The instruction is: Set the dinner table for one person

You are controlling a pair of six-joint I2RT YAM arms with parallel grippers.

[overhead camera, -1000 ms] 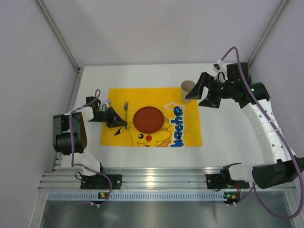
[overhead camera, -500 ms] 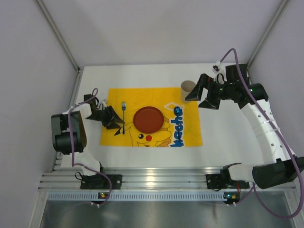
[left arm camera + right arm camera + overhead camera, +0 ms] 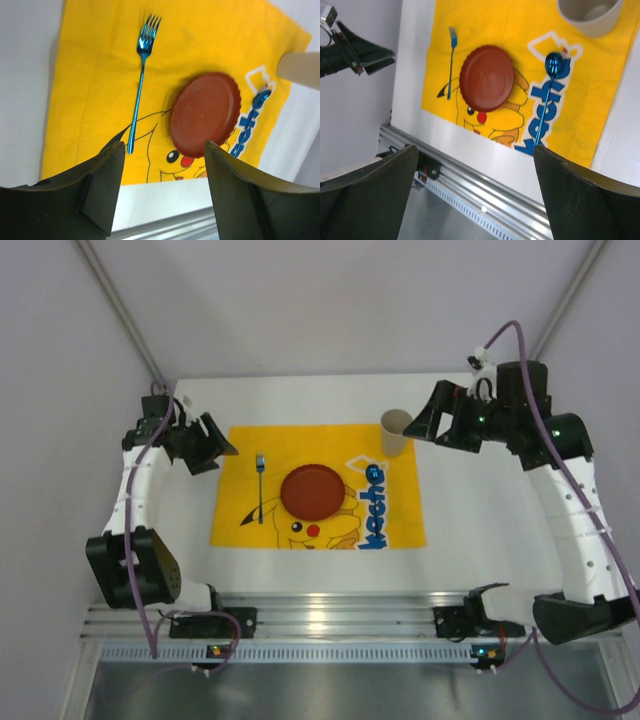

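Note:
The white dinner table [image 3: 485,515] carries a yellow Pikachu mat [image 3: 240,445]. On the mat lie a dark red plate [image 3: 311,492] [image 3: 205,114] [image 3: 487,78], a blue fork [image 3: 260,487] [image 3: 139,85] [image 3: 451,60] just left of it, and a blue spoon [image 3: 546,97] on the blue lettering to its right. A beige cup [image 3: 394,430] [image 3: 590,15] stands at the mat's far right corner. My left gripper [image 3: 220,444] [image 3: 165,147] hangs open and empty above the mat's far left corner. Beside the cup, my right gripper [image 3: 432,426] [image 3: 475,150] is raised, wide open and empty.
Grey walls close in the table on the left, back and right. An aluminium rail [image 3: 330,618] with both arm bases runs along the near edge. White tabletop lies bare to the right of the mat.
My left gripper opened, let go of the fork and drew up and back to the far left. The fork now lies flat left of the plate. The right gripper shifted slightly back.

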